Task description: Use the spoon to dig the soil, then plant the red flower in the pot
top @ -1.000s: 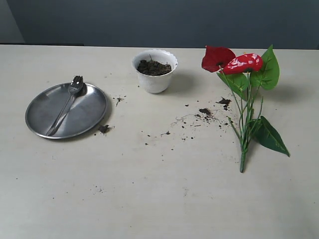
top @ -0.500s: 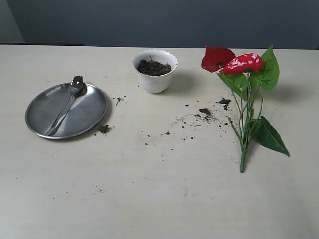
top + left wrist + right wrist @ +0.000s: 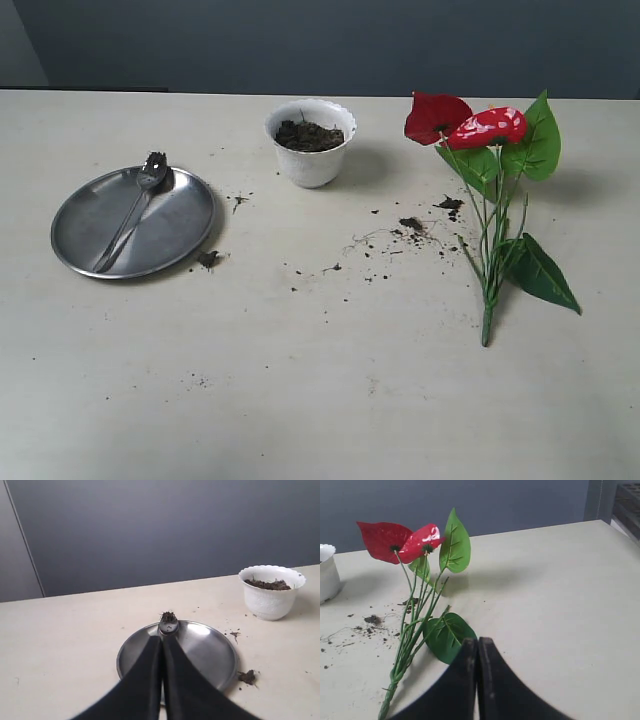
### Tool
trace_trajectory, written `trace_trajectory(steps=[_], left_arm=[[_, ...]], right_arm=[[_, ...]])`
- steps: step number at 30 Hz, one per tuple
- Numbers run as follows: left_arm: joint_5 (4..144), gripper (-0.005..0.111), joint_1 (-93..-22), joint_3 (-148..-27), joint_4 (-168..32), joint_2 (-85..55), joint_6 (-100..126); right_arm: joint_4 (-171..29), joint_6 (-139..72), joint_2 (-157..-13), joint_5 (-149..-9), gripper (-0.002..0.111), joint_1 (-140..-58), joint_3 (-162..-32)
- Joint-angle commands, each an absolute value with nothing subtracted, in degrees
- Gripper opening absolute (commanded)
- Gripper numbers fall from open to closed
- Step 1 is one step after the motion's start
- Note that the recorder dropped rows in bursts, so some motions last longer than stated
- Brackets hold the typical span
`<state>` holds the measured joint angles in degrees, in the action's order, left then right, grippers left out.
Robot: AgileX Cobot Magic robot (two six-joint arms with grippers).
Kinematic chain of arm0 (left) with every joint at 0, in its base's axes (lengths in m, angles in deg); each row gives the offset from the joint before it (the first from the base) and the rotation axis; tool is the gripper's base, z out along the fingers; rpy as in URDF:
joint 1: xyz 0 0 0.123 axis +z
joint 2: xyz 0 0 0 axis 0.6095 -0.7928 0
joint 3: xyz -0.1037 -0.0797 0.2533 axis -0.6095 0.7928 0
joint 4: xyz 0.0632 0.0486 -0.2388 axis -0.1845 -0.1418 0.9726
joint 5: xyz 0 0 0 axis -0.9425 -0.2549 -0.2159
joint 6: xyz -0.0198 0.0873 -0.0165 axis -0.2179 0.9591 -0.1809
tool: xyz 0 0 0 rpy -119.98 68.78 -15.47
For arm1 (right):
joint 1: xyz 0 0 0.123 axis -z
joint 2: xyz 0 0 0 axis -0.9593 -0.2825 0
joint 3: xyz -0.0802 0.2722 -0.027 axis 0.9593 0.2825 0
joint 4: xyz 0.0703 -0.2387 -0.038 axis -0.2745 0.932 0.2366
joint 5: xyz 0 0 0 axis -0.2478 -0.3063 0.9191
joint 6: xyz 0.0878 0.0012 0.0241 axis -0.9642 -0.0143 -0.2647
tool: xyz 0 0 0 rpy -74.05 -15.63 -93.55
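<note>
My left pincer [image 3: 161, 642] is closed on nothing, its tips pressed together above the near part of the steel plate [image 3: 178, 228]. The spoon [image 3: 133, 213] lies on that plate, its dirty bowl [image 3: 168, 625] showing just past my fingertips with a clump of earth on it. The pot [image 3: 310, 141] stands on the table [image 3: 300, 380] well apart from the plate, holding the soil [image 3: 308, 135]. My right pincer [image 3: 477, 644] is likewise closed and empty, hanging just beside the lower leaf of the flower [image 3: 489, 190]. The flower lies flat on the table at the right, blooms toward the far edge, stem end toward the near edge. Crumbs [image 3: 412, 225] of earth are scattered between pot and flower.
</note>
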<state>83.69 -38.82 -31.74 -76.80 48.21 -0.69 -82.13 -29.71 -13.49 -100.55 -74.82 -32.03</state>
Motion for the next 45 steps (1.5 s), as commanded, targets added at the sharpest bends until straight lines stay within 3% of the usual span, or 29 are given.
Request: trace_trajectory(steps=[1,12,45], left_arm=[[82.2,0.001,-35.4,-27.9,-73.3,53.8,-0.6],[86.7,0.001,-26.9,-26.6,-71.6,54.9,-1.0],[87.5,0.001,-26.7,-26.6,-71.6,54.9,-1.0]], right_arm=[[-82.1,-29.6,-13.2,-100.1,0.0,-75.0,-31.9],[-82.1,-29.6,-13.2,-99.9,0.0,-75.0,-31.9],[-82.1,-29.6,-13.2,-100.1,0.0,-75.0,-31.9]])
